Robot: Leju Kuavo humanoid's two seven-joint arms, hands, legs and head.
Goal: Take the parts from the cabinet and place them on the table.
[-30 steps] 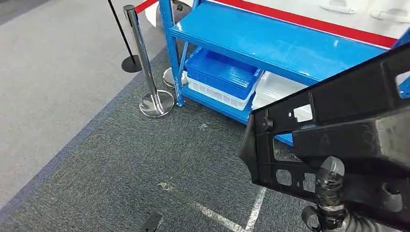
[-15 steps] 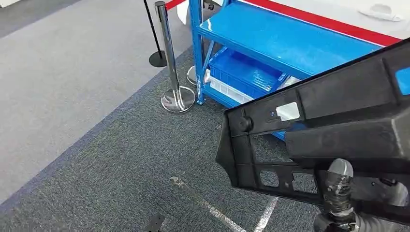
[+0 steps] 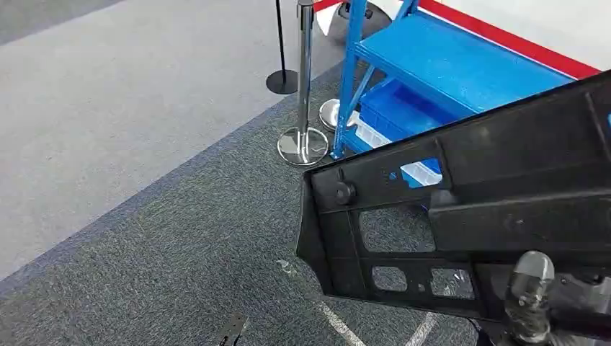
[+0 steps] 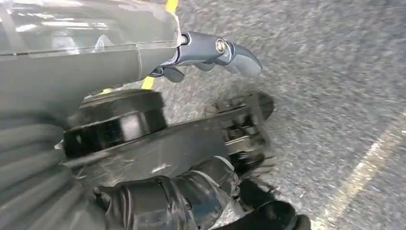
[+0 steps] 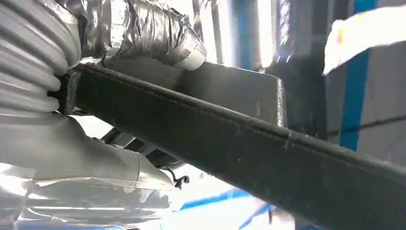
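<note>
Black plastic part [image 3: 461,216] carried low in front of body, held up off carpet [image 3: 180,238], long and wide, reaching out past right edge of head view. Right robot hand [image 5: 139,33] clamped on part's edge, taped fingers wrapped over top in right wrist view. Left robot hand [image 4: 210,50] hanging over carpet, black plastic gripped between taped thumb and fingers.

Risks, as judged:
- Grip near one end of a long part, so likely leverage on fingers; possible sag or slip on a turn or a jolt.
- Free corner of part near blue shelf rack [image 3: 447,65]; possible clip against upright post on a swing that way.
- Chrome barrier post [image 3: 305,79] just beside rack; second black post [image 3: 279,43] behind it. Knock-over likely if part's far end sweeps wide.
- Part blocking much of forward and downward sight; footing hard to check.

Room: open carpet and pale floor [image 3: 108,86] to left, away from rack. White tape lines [image 3: 339,328] and small dark scrap [image 3: 229,330] on carpet near feet. Counter not located.
</note>
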